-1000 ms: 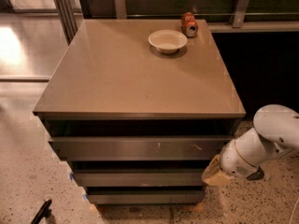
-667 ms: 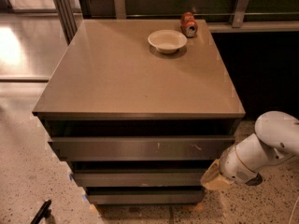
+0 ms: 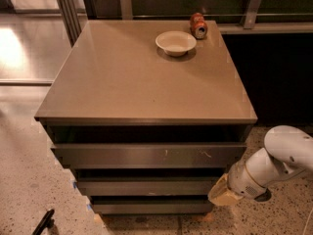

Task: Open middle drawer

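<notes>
My gripper [image 3: 222, 192] sits low at 4 o'clock in the camera view, off the right end of the middle drawer [image 3: 146, 186]. Since a second ago it has dropped a little, from level with the middle drawer front to level with its lower edge. My jaws are shut, but I can't tell whether they touch the front yet.

The middle drawer is the second front down, under the table [image 3: 142, 82] top and above the short bottom front [image 3: 149, 207]. It looks not yet pulled out, with only a dark gap above it. So I judge I'm still in the approach, lining up with the right edge, and the pull is still to do.

A white bowl [image 3: 175, 42] and a tipped can [image 3: 198, 25] sit at 1 o'clock on the table, well apart from me.
</notes>
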Motion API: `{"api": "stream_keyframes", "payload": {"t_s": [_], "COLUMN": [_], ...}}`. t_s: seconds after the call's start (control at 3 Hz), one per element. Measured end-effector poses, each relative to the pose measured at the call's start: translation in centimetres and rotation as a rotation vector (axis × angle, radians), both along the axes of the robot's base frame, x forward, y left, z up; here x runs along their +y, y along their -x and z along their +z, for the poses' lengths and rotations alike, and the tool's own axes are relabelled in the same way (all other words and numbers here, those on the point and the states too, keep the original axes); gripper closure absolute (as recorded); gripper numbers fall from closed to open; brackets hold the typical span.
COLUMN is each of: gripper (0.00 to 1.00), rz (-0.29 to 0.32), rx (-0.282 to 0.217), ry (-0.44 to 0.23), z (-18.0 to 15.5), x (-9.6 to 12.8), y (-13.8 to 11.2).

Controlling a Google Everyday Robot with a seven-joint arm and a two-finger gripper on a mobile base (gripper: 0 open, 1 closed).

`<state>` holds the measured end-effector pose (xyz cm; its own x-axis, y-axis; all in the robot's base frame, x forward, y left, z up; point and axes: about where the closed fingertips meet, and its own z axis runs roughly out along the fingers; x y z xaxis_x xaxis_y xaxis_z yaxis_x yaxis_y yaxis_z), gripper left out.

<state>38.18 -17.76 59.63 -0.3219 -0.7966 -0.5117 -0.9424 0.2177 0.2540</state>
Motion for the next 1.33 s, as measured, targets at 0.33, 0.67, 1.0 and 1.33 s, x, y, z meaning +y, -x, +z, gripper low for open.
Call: {"api": "stream_keyframes", "payload": {"t_s": [0.33, 0.67, 1.0, 1.33], "gripper": [1.00, 1.00, 1.00, 1.00], "rz": [-0.056, -0.057, -0.103, -0.138], "rx": [-0.018, -0.016, -0.006, 0.006], "ry": [-0.061, -0.062, -0.069, -0.075], "z": [-2.2, -2.2, -5.0, -7.2], "x": [1.6, 1.6, 2.7, 3.5], "y": [-0.9, -0.9, -1.6, -2.2]}}
